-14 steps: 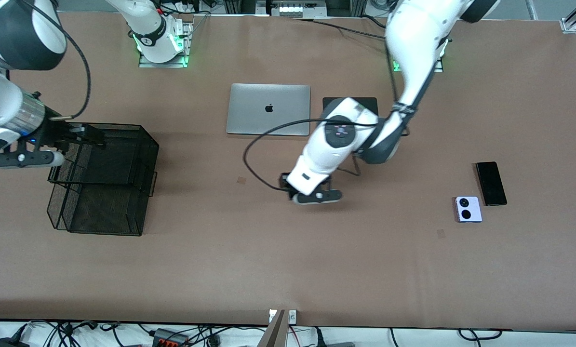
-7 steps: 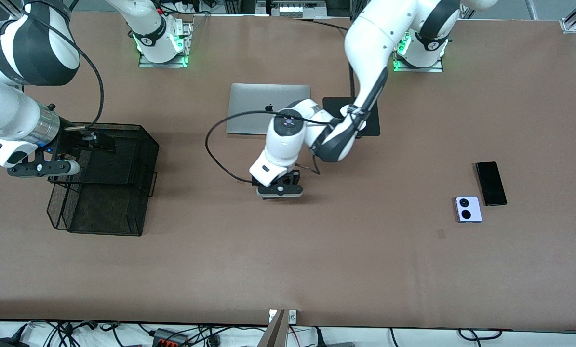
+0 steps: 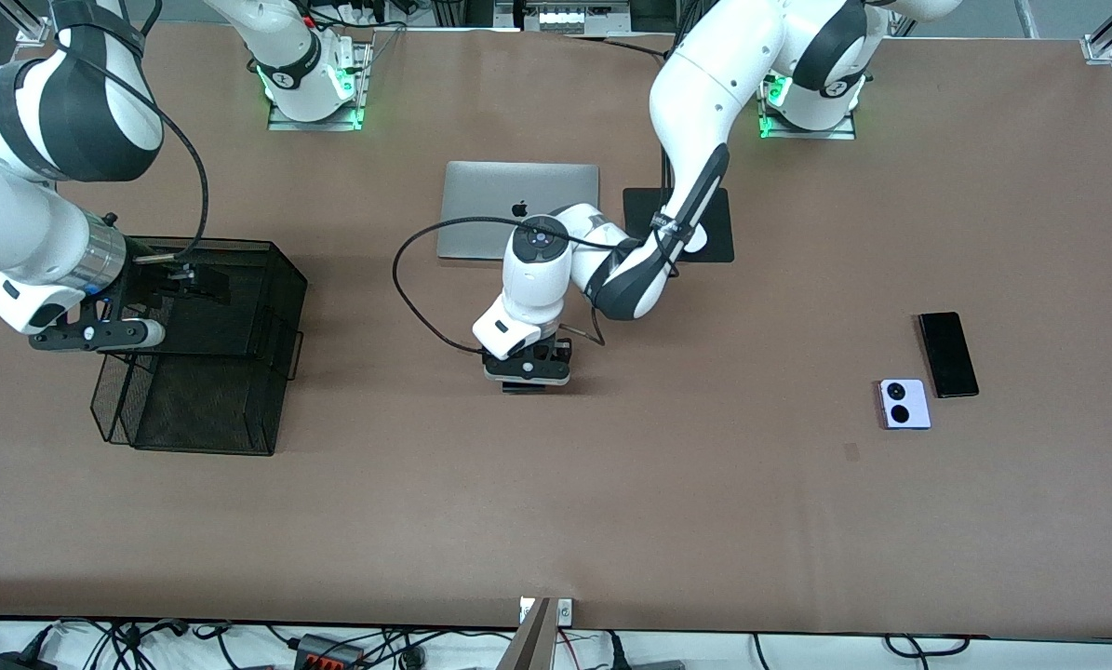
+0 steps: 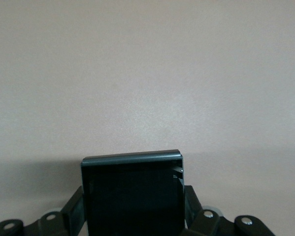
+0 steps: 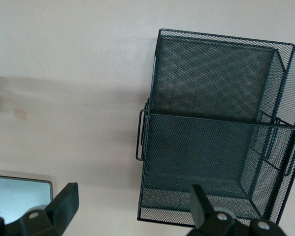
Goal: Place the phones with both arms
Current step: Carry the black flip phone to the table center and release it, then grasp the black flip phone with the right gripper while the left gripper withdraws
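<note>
**Left gripper clamped on folded phone; right gripper spread over basket**

Here we note the brown table (image 3: 556, 521) first, its sides partly cut off by the frame. The right arm (image 3: 25, 186) enters from its base at the top, and much of its upper part runs out of view. The left arm (image 3: 695, 112) reaches toward mid-table.

The black mesh basket (image 3: 197, 349) sits toward the right arm's end. The right gripper (image 5: 132, 209) hangs over its upper tier, fingers (image 5: 63, 204) wide apart with nothing between them.

The silver laptop (image 3: 516, 207) lies closed, one corner covered by the left arm's wrist. A black pad (image 3: 716, 237) beside it is partly hidden by the forearm.

The slim black phone (image 3: 948, 354) lies flat toward the left arm's end, the lilac phone (image 3: 904, 403) just beside it, nearer the front camera.

The left gripper (image 4: 132, 219) is over bare table in front of the laptop, clamped on the black folded phone (image 4: 132, 196). In the front view we can barely see this phone under the gripper. We cannot tell whether it touches the table.
</note>
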`<action>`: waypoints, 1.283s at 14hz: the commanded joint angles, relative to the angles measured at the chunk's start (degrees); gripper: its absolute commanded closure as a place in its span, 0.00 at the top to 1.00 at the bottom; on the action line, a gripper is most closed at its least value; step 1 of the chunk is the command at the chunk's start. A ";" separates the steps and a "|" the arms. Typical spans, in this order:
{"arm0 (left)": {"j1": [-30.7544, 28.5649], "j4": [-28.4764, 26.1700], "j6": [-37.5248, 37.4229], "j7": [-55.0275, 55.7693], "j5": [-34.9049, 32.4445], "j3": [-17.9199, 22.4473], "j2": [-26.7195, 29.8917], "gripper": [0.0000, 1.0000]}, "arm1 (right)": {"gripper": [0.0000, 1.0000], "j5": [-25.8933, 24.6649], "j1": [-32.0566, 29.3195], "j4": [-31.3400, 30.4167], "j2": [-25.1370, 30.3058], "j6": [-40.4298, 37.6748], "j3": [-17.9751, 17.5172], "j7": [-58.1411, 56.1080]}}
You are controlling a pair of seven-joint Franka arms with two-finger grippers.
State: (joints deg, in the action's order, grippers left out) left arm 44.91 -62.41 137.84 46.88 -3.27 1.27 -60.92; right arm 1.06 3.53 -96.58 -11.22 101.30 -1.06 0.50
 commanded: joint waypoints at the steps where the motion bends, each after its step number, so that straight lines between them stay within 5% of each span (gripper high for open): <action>1: 0.26 2.65 0.84 -1.52 -0.86 0.57 -1.83 0.96 | 1.00 0.70 0.25 0.17 0.14 0.22 0.09 -0.33; 5: -0.44 2.56 1.03 -1.26 -0.77 0.57 -0.61 0.99 | 1.00 0.70 0.25 0.17 -0.47 0.13 0.09 -0.33; 9: -2.98 2.65 -8.01 -5.73 -0.60 0.48 3.86 1.00 | 1.00 0.61 2.00 0.87 -0.47 -0.14 0.01 -0.33; 13: -12.37 2.65 -18.29 -19.16 2.12 -3.73 10.19 1.00 | 1.00 0.61 3.94 0.87 -1.44 0.21 0.01 -0.59; 18: -18.78 1.77 -27.00 -24.89 1.60 -3.20 16.97 1.00 | 1.00 0.70 8.24 1.05 -5.56 5.38 -1.65 -3.13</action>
State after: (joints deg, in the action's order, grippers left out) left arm 28.91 -58.29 113.40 24.34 -1.84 -1.24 -47.01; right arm 1.09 10.40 -96.37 -14.97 104.75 -1.76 -0.48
